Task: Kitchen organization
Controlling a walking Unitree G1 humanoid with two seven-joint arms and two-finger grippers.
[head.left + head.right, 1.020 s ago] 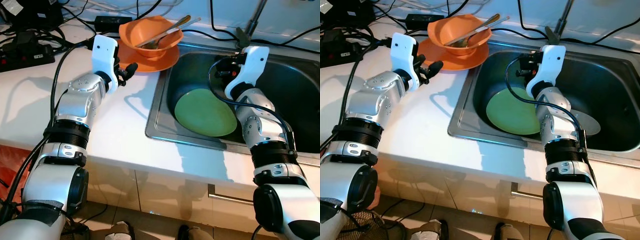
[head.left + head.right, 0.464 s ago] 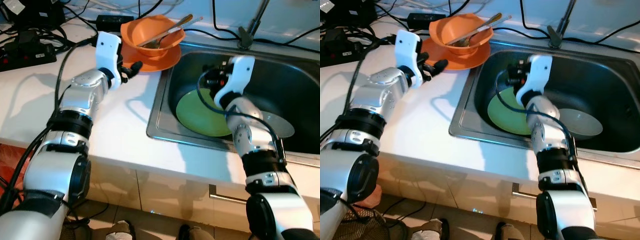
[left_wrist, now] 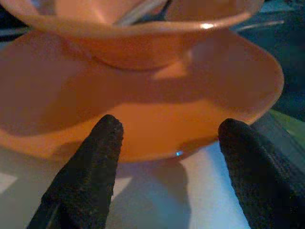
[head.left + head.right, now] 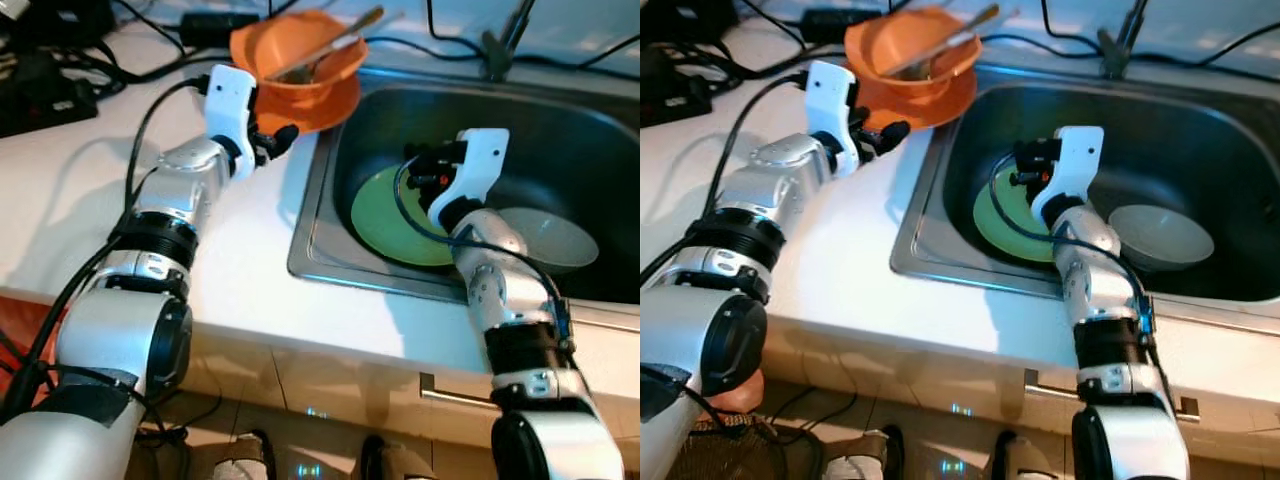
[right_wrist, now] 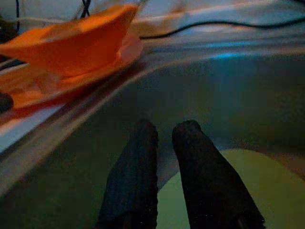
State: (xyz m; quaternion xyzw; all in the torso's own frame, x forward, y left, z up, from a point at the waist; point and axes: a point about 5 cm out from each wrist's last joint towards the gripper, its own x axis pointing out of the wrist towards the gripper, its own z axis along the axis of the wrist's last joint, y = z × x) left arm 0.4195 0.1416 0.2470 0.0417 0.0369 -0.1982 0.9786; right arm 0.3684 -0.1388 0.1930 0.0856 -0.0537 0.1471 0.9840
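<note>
White kitchen surface (image 4: 70, 190): left end effector (image 3: 167, 143), fingers apart, has closed in on the orange plastic plate (image 3: 143, 114); right end effector (image 5: 164, 138), fingers together, has dropped over the green round plate (image 4: 395, 215).

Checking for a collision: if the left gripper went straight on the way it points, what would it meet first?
Probably the rim of the orange plate: the left gripper is open and aimed at its near edge, with the orange bowl sitting on the plate just behind.
</note>
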